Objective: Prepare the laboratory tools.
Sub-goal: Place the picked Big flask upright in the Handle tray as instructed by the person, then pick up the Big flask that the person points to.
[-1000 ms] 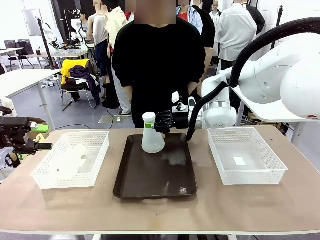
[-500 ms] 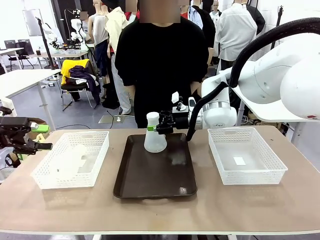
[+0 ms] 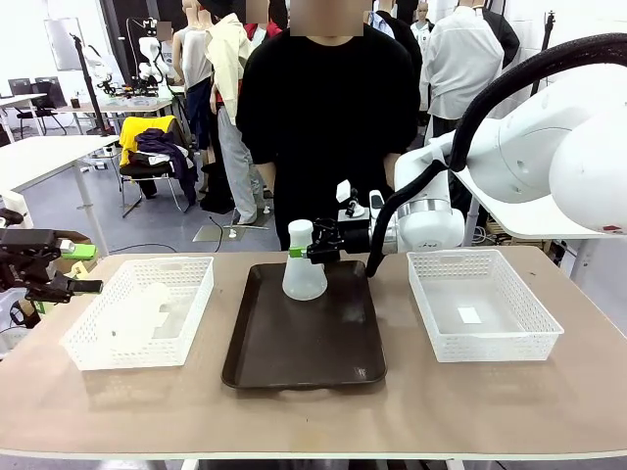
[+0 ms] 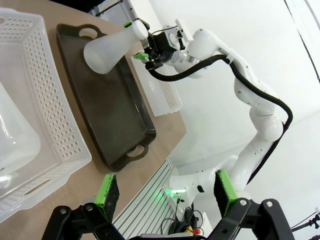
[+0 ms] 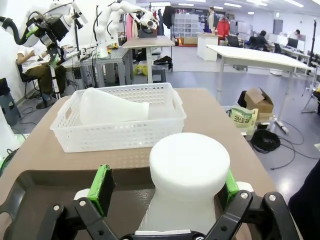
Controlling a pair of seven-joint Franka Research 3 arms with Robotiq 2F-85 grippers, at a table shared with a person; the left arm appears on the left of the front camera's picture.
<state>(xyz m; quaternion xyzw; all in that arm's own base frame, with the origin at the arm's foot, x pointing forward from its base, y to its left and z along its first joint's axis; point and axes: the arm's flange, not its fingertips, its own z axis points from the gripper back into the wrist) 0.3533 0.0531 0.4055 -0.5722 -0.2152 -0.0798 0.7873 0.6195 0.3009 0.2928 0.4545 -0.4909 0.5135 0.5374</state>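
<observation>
On the far end of the dark brown rectangular tray, the translucent frosted-white conical flask stands upright, just released as the right gripper parted its jaws beside the neck, so this placement looks done; the left gripper hangs spread and empty.

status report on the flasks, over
Left gripper open, idle. Right gripper open around neck of upright flask on tray. Second flask lying in left basket. Nothing blocking.

Dark brown tray centred on the counter, white mesh basket to its left, second basket right, person behind
</observation>
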